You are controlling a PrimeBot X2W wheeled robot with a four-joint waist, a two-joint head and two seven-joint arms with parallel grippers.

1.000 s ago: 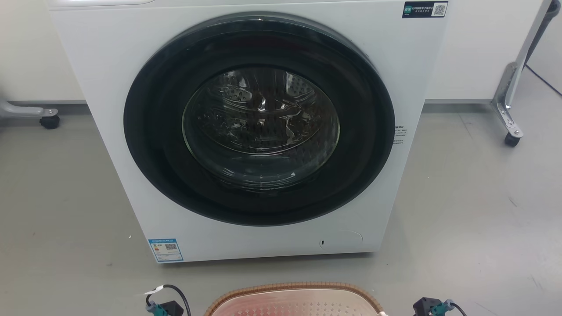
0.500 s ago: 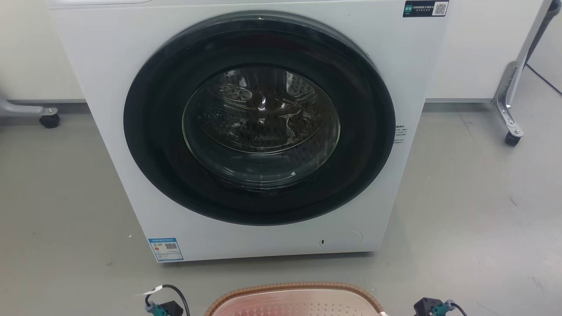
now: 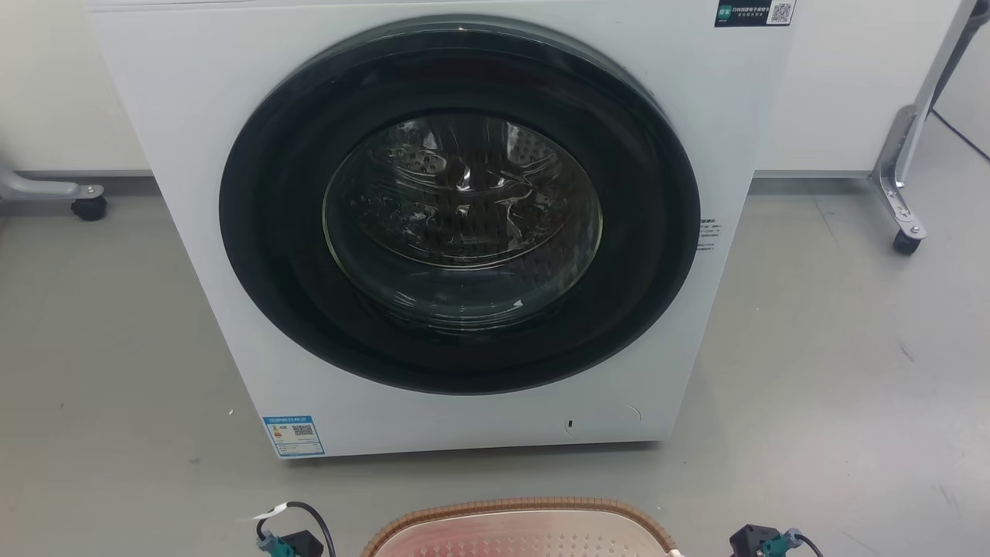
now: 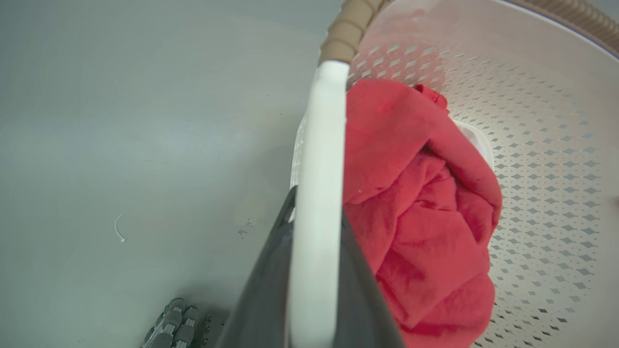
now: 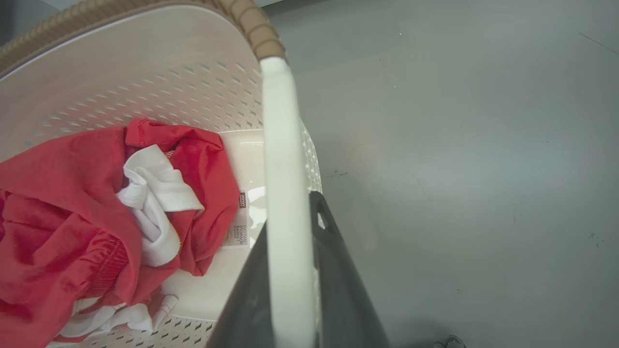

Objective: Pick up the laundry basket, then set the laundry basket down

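The washing machine (image 3: 456, 232) stands right in front of you, door closed, on the bare grey floor (image 3: 835, 348). The laundry basket (image 3: 526, 504) sits close to your body between the two arms, well short of the machine, with just its far brown rim showing at the bottom of the head view. Inside it lies a bundle of red cloth (image 4: 420, 208) with some white cloth (image 5: 154, 193) tucked in.

Your left gripper (image 4: 316, 208) is clamped on the left handle (image 4: 319, 145), one dark finger on each side of the white loop. Your right gripper (image 5: 290, 212) grips the right handle (image 5: 283, 145) the same way.

So you are in the carrying part of the job, I judge: the grasp is made on both sides. Whether the base is off the floor I cannot tell, since no view shows the underside.

If it is up, the next move calls for lowering both arms evenly, so the basket stays level and the clothes stay in. Let the fingers part only once the base rests flat on the floor.
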